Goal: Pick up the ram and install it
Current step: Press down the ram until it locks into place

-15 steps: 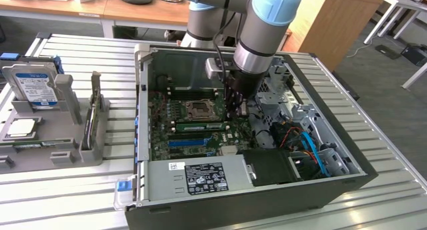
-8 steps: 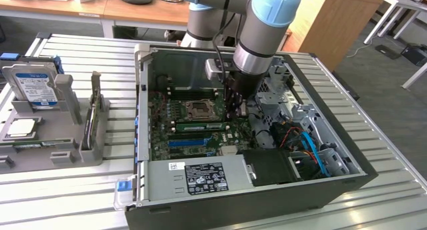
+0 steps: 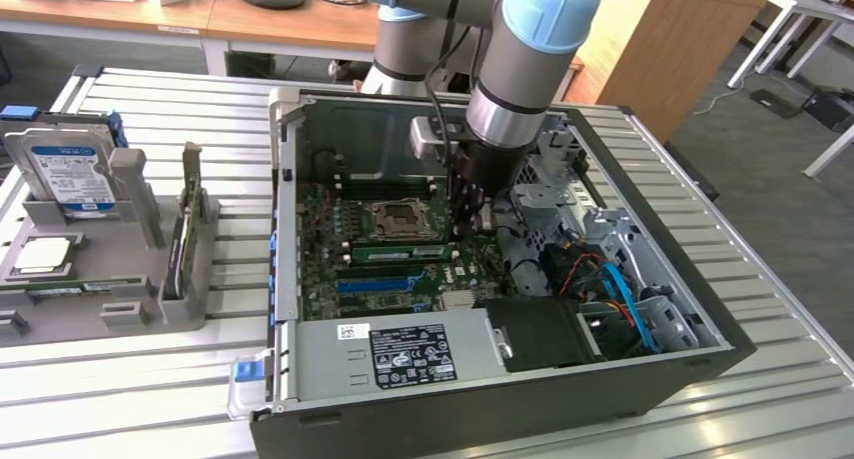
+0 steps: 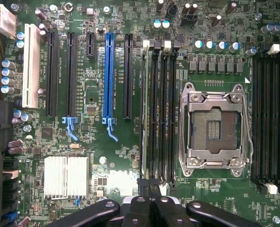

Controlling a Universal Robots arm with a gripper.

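Note:
The ram [image 3: 395, 251] is a thin green stick with a white label, standing on edge in a slot beside the empty CPU socket [image 3: 396, 217] inside the open computer case [image 3: 287, 229]. In the wrist view the ram [image 4: 145, 113] is seen edge-on, in the slot farthest from the socket [image 4: 214, 124]. My gripper [image 4: 149, 187] is shut, with its dark fingertips pressed together right over the near end of that slot. Nothing shows between them. Whether they touch the ram I cannot tell. In the exterior view the gripper [image 3: 470, 219] reaches down into the case.
A grey tray [image 3: 134, 279] at the exterior view's left holds a hard drive [image 3: 70, 174] and a processor [image 3: 43, 254]. On the board are a blue slot strip [image 4: 108, 75], black card slots, a silver heatsink [image 4: 65, 176] and more memory slots [image 4: 270, 113]. Cables and a drive cage [image 3: 607, 269] crowd the case's other side.

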